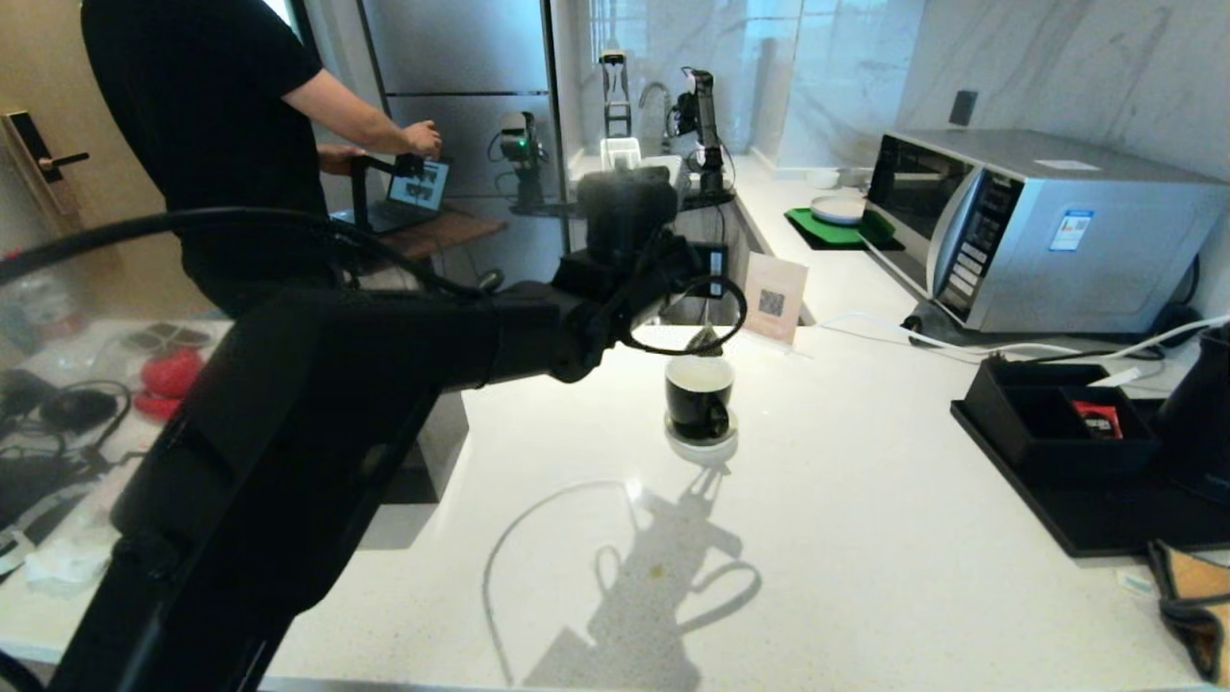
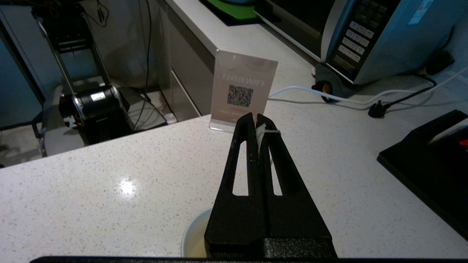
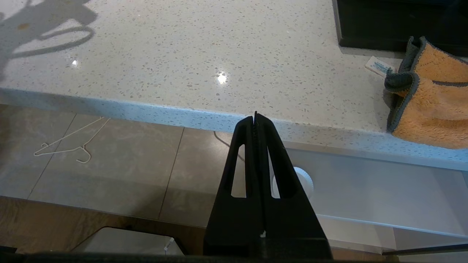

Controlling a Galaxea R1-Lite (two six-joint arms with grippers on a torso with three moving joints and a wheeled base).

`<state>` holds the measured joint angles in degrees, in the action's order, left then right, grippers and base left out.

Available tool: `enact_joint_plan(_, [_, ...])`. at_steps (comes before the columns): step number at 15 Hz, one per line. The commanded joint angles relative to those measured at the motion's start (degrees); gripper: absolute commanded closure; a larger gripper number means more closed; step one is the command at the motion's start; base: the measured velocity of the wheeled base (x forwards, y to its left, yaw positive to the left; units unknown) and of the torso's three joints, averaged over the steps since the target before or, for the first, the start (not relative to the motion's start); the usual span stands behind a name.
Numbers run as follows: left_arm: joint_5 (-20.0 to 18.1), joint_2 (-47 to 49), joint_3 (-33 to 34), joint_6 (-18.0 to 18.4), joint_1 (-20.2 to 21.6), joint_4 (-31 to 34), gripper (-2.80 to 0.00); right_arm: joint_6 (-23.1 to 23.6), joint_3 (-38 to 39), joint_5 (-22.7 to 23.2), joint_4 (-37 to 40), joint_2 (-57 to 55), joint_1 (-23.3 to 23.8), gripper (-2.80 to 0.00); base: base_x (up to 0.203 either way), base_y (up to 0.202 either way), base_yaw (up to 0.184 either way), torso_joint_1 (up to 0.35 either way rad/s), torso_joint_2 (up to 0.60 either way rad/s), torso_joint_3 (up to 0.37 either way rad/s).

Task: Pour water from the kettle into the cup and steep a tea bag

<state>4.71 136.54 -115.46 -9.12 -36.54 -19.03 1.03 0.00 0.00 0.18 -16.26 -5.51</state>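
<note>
The black cup [image 1: 699,394] stands on its white saucer [image 1: 702,445] mid-counter; its white rim [image 2: 193,233] peeks out below my left gripper. My left gripper [image 2: 255,117] hovers over the cup, shut on the tea bag's white tag [image 2: 260,132]. The tea bag [image 1: 704,338] hangs on its string just above the cup's rim. Water in the cup is not discernible. The black kettle [image 1: 1196,408] shows partly at the far right edge. My right gripper [image 3: 255,117] is shut on nothing, parked by the counter's front edge.
A WiFi QR sign [image 1: 774,296] stands just behind the cup. A microwave [image 1: 1038,231] and a black tray with a compartment box [image 1: 1057,413] fill the right side. An orange cloth [image 1: 1196,601] lies at the front right. A person [image 1: 221,125] stands at back left.
</note>
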Motion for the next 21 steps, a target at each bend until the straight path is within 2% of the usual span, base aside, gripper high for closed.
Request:
enact_joint_plan(1, [0.1, -1.5, 0.0, 0.0, 0.1, -0.4, 0.0, 0.0, 0.0, 0.0, 0.0, -0.1, 0.0, 0.0, 0.0, 0.0, 0.0, 0.0, 0.0, 0.0])
enact_joint_plan(9, [0.3, -1.3, 0.1, 0.0, 0.0, -0.7, 0.0, 0.0, 0.0, 0.0, 0.0, -0.1, -0.2, 0.0, 0.0, 0.0, 0.0, 0.0, 0.0, 0.0])
enact_joint_plan(12, [0.4, -0.7, 0.1, 0.1, 0.1, -0.7, 0.0, -0.1, 0.0, 0.0, 0.1, -4.3, -3.6, 0.0, 0.0, 0.0, 0.0, 0.0, 0.0, 0.0])
enact_joint_plan(15, [0.4, -0.4, 0.1, 0.0, 0.3, -0.8, 0.0, -0.1, 0.0, -0.1, 0.0, -0.5, -2.9, 0.0, 0.0, 0.0, 0.0, 0.0, 0.0, 0.0])
enact_joint_plan(21, [0.5, 2.5, 0.1, 0.1, 0.3, -1.9, 0.0, -0.1, 0.0, -0.1, 0.0, -0.1, -2.8, 0.0, 0.0, 0.0, 0.0, 0.0, 0.0, 0.0])
